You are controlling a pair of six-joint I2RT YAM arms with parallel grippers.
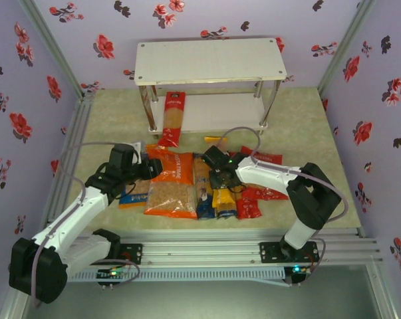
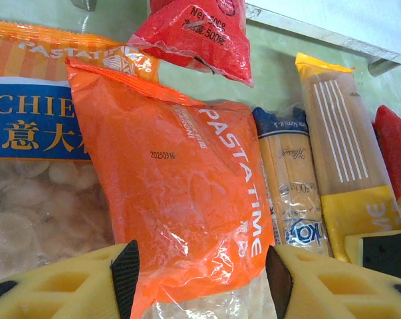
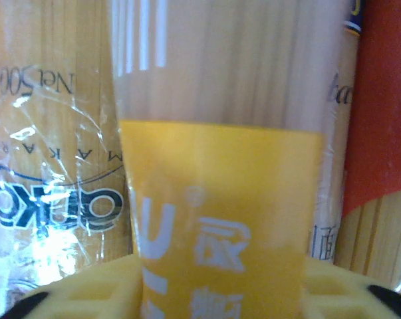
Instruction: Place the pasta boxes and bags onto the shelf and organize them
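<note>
Right wrist: right gripper [image 3: 220, 292] clamped on yellow-orange pack [image 3: 220, 186], long axis 12–6; top external: shelf [image 1: 210, 60] at 12 o'clock.

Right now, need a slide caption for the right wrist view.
Right gripper clamped on the yellow-orange spaghetti pack, tan-and-blue pack at frame left, red pack at frame right.

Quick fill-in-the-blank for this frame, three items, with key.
1. The jaws of the left gripper flank a wide bag coloured ___.
2. The jaws of the right gripper flank a narrow pack with a ___ label.
3. The propped pack resting on the lower board of the shelf is ___.
Missing words: orange; yellow; red.
</note>
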